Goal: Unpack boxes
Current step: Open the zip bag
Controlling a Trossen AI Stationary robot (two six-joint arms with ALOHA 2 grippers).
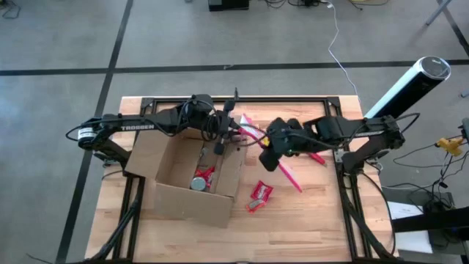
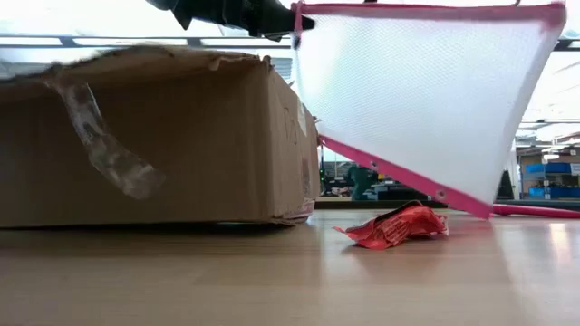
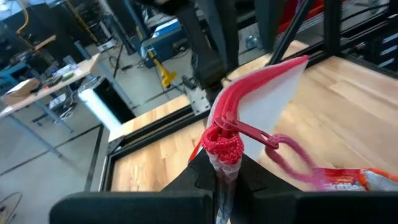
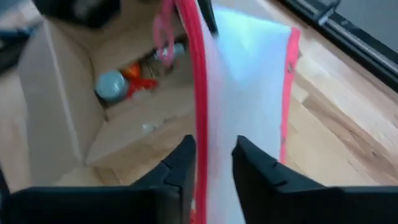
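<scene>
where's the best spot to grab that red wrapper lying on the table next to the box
Grip the red wrapper from straight above, pinching across its raised crumpled middle. It lies low on the table, clear of the cardboard box, so a top approach is likely easiest.

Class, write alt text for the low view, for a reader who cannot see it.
A translucent white zip pouch with pink edges hangs above a wooden table, pinched at its top corner by a dark tool. Left of it stands an open brown cardboard box with loose clear tape; a crumpled red wrapper lies under the pouch.
</scene>
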